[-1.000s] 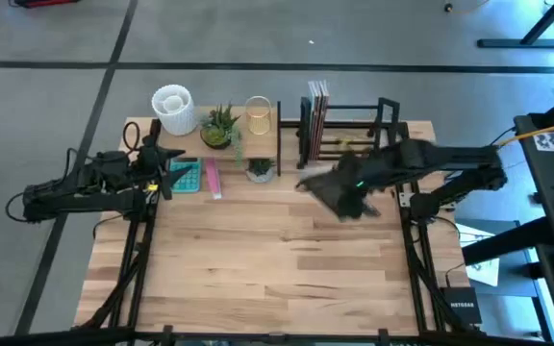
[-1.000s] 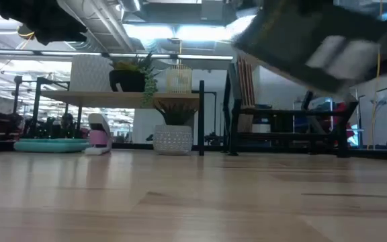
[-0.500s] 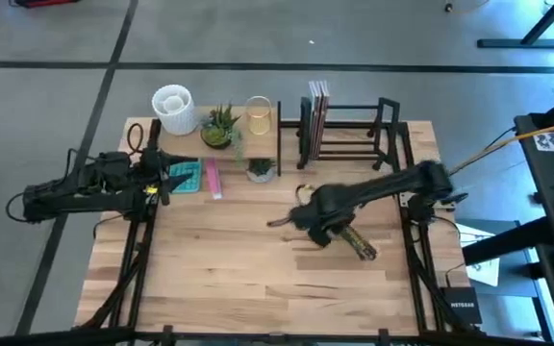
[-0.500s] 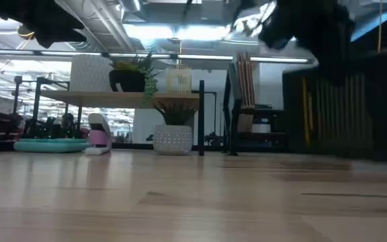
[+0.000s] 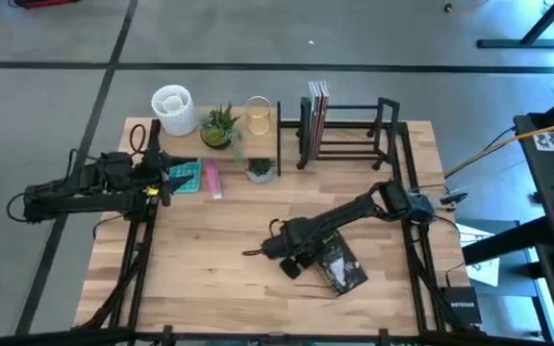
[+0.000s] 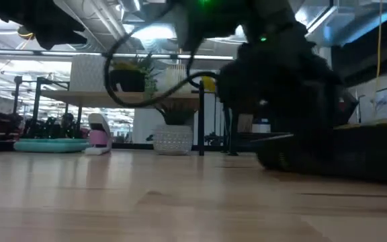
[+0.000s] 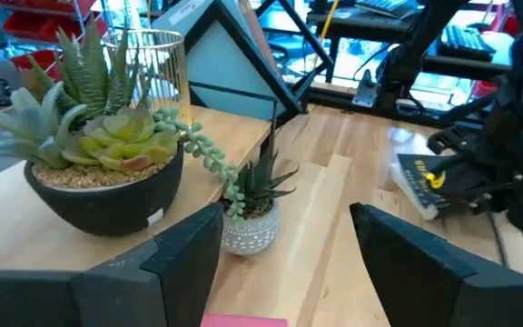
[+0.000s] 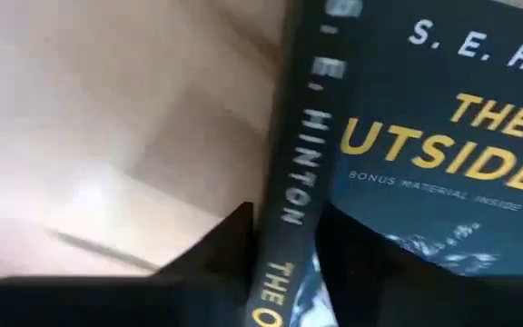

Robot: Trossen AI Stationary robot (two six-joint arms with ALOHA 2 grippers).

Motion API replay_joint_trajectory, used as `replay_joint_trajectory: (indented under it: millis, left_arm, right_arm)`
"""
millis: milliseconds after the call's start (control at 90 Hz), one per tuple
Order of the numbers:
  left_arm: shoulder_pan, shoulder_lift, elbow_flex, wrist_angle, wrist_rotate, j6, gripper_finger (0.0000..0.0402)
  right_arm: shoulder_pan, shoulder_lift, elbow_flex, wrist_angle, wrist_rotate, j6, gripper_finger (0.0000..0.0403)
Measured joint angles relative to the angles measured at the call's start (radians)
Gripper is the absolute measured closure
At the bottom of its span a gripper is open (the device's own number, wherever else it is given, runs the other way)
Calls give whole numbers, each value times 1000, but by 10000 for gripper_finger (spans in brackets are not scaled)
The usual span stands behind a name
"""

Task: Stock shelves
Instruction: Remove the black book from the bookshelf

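Low on the table (image 5: 210, 269), right claw (image 5: 301, 261) gripping a dark book (image 5: 339, 269), left claw (image 5: 166, 178) parted, empty.

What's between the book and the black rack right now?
Nothing visible. The book is held tilted at the table by the right gripper; bare wood runs from it up to the rack, where other books stand at one end.

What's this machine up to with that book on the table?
The right gripper is down with a dark paperback book held tilted at the light-wood tabletop, one finger beside its spine. The black open-frame metal rack at the back holds a few upright books. The left gripper waits, open, near the small wooden shelf with its plants.
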Motion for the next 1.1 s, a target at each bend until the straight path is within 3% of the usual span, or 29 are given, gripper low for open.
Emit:
replay_joint_trajectory:
  millis: [167,322,456,689,889,978,1100]
  left_arm:
    - [0,0,0,0,0,2,165]
    - [0,0,0,0,0,8,165]
    - [0,0,0,0,0,8,165]
    - [0,0,0,0,0,8,165]
    - [0,0,0,0,0,8,165]
    - [0,0,0,0,0,8,165]
    - [0,0,0,0,0,7,165]
  right_arm:
    - [-40,-23,41,7,232,-59,195]
    - [-33,-101,113,6,253,-336,131]
    - [-15,-156,112,-6,309,-616,112]
    - [-52,-235,-107,48,359,-815,149]
    - [-79,-408,-459,396,250,-843,215]
    - [-96,-472,-603,521,249,-786,236]
    - [-108,-517,-726,632,233,-577,250]
